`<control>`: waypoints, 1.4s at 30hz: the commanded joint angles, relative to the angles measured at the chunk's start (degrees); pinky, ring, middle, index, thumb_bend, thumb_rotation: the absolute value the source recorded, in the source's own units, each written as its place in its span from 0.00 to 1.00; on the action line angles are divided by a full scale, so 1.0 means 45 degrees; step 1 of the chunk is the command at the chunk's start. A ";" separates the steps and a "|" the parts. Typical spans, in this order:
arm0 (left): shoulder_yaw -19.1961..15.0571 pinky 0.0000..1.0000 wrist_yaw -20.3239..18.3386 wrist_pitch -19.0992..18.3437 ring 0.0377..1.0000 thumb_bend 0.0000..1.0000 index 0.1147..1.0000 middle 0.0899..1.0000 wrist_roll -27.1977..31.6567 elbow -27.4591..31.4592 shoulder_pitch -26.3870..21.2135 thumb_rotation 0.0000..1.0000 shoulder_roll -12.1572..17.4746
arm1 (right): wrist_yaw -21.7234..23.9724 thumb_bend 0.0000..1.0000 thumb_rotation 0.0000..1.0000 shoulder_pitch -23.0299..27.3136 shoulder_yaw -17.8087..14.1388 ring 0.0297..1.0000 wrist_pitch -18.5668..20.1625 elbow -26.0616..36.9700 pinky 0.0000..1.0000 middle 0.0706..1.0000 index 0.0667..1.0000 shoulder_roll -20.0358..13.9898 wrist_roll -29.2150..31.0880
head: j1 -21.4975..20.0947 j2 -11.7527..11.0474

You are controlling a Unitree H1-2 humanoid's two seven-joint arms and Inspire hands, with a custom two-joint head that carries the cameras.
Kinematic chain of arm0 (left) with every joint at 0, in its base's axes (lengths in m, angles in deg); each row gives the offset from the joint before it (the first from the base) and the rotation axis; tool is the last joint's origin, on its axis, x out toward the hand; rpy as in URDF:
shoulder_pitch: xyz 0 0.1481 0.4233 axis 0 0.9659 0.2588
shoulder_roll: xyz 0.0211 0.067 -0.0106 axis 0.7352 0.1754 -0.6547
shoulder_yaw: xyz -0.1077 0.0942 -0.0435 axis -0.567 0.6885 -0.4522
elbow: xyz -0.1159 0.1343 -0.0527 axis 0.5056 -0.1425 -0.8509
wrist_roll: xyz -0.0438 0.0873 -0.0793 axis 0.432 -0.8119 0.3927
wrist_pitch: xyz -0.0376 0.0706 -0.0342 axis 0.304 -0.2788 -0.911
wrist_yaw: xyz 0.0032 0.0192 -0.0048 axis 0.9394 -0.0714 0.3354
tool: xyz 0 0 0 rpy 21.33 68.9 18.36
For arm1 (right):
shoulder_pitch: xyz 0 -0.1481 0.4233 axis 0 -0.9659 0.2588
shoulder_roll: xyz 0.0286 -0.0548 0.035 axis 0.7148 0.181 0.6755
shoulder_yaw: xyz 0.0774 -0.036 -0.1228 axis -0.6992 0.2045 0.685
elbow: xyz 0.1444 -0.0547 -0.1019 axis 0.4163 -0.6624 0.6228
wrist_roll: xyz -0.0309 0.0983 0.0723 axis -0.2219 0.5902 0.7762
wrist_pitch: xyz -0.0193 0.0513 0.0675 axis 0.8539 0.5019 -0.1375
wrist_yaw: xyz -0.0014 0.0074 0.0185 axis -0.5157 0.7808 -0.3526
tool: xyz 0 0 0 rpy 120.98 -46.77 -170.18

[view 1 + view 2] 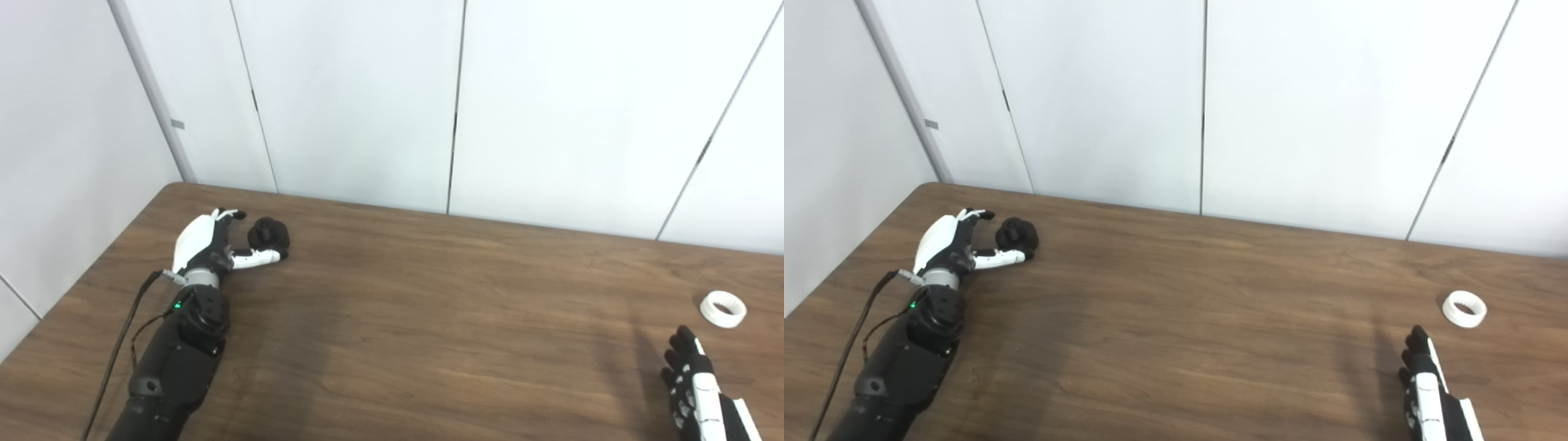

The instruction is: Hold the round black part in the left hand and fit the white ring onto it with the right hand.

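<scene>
The round black part sits on the wooden table at the far left. My left hand is open right beside it, thumb stretched along its near side and fingers to its left, not closed on it. The white ring lies flat on the table at the far right. My right hand is open with fingers straight, a little nearer than the ring and to its left, apart from it. It also shows in the right eye view.
White wall panels stand close behind the table's far edge and along its left side. A black cable runs beside my left forearm near the table's left edge.
</scene>
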 commanded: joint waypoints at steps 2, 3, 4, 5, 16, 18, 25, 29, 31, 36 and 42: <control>-0.0011 1.00 0.0434 0.0129 1.00 1.00 0.85 0.99 -0.0159 -0.0062 -0.0744 0.35 0.0350 | 0.0124 0.33 1.00 -0.0017 -0.0030 1.00 -0.0065 0.0432 1.00 1.00 1.00 -0.0090 0.0174 | 0.0013 0.0015; 0.0010 1.00 0.0449 0.0123 1.00 1.00 0.85 0.99 -0.0159 -0.0121 -0.0771 0.35 0.0361 | 0.0136 0.34 1.00 -0.0030 -0.0032 1.00 -0.0048 0.0447 1.00 1.00 1.00 -0.0098 0.0202 | 0.0010 0.0032; 0.0048 1.00 0.0458 0.0123 1.00 1.00 0.85 0.99 -0.0182 -0.0203 -0.0809 0.35 0.0386 | 0.0138 0.34 1.00 -0.0037 -0.0015 1.00 -0.0036 0.0450 1.00 1.00 1.00 -0.0119 0.0176 | 0.0010 0.0032; 0.0077 1.00 0.0520 0.0173 1.00 1.00 0.85 0.99 -0.0210 -0.0325 -0.0855 0.35 0.0402 | 0.0132 0.35 1.00 -0.0046 0.0002 1.00 -0.0032 0.0455 1.00 1.00 1.00 -0.0139 0.0143 | 0.0018 0.0019; 0.0342 1.00 0.0500 0.0433 1.00 1.00 0.84 0.98 -0.0046 -0.1295 -0.1371 0.36 0.0486 | 0.0093 0.35 1.00 -0.0071 0.0029 1.00 -0.0118 0.0357 1.00 1.00 1.00 -0.0174 0.0105 | 0.0031 0.0035; 0.0366 1.00 0.0538 0.0538 1.00 1.00 0.83 0.98 0.0000 -0.1395 -0.1419 0.36 0.0456 | 0.0087 0.35 1.00 -0.0084 0.0032 1.00 -0.0117 0.0366 1.00 1.00 1.00 -0.0165 0.0103 | 0.0031 0.0035; 0.0642 1.00 0.0695 0.0877 1.00 1.00 0.81 0.97 -0.0019 -0.1888 -0.1664 0.36 0.0305 | 0.0055 0.34 1.00 -0.0104 0.0088 1.00 -0.0179 0.0371 1.00 1.00 1.00 -0.0248 -0.0093 | -0.0068 0.0047; 0.0740 1.00 0.0840 0.1047 1.00 1.00 0.80 0.96 0.0000 -0.2219 -0.1812 0.33 0.0266 | 0.0039 0.34 1.00 -0.0124 0.0129 1.00 -0.0189 0.0437 1.00 1.00 1.00 -0.0283 -0.0287 | -0.0089 0.0031; 0.0761 1.00 0.0920 0.1149 1.00 1.00 0.79 0.96 0.0026 -0.2372 -0.1865 0.32 0.0253 | 0.0032 0.34 1.00 -0.0126 0.0149 1.00 -0.0209 0.0448 1.00 1.00 1.00 -0.0296 -0.0366 | -0.0089 0.0031; 0.0881 1.00 0.0979 0.1197 1.00 0.99 0.78 0.96 0.0043 -0.2707 -0.2018 0.31 0.0282 | 0.0058 0.34 1.00 -0.0131 0.0137 1.00 -0.0200 0.0446 1.00 1.00 1.00 -0.0304 -0.0357 | -0.0105 0.0033; 0.0900 1.00 0.1013 0.1249 1.00 0.99 0.77 0.96 0.0074 -0.3067 -0.2171 0.31 0.0286 | 0.0126 0.34 1.00 -0.0146 0.0129 1.00 -0.0200 0.0442 1.00 1.00 1.00 -0.0307 -0.0217 | -0.0148 0.0038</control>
